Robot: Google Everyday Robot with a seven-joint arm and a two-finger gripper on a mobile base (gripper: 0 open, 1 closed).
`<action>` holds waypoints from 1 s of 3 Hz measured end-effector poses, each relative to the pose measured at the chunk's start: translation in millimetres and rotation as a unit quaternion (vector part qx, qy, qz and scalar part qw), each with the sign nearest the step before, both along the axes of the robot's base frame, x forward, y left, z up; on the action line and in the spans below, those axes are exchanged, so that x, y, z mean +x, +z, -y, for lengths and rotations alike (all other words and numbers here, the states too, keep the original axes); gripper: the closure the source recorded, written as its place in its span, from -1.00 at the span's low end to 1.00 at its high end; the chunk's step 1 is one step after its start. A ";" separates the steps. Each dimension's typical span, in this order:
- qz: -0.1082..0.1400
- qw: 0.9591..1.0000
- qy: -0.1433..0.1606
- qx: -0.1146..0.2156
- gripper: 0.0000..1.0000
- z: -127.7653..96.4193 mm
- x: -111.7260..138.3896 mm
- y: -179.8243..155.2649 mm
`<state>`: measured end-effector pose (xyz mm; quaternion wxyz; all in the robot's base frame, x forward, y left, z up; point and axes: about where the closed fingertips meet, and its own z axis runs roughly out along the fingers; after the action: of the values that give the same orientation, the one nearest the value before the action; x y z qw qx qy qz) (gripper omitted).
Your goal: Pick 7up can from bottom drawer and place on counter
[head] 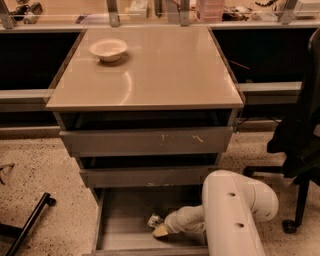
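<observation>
The bottom drawer (125, 220) is pulled open below two shallower drawers. The 7up can (154, 220) is a small silvery object on the drawer floor, near the middle and partly hidden by my gripper. My gripper (161, 230) reaches into the drawer from the right on the white arm (235, 215). Its tan tip is right beside the can's front side. The counter (165, 70) is the glossy beige top of the cabinet, above the drawers.
A white bowl (108, 49) sits on the counter's back left. The middle drawer (150, 175) and top drawer (145, 141) stand slightly open above my arm. A black chair (300, 135) is at the right. A black bar (27, 222) lies on the floor at the left. A cluttered shelf (150, 10) runs behind.
</observation>
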<state>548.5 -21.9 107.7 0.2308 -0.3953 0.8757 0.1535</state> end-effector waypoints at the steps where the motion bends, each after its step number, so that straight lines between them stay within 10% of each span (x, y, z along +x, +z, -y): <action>1: 0.000 1.000 0.000 0.000 -0.11 0.0 0.0 0.0; 3: 0.013 1.000 -0.009 0.025 0.82 6.5 -2.1 30.1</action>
<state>546.4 -28.3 137.7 0.2536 -0.3839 0.8718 0.1682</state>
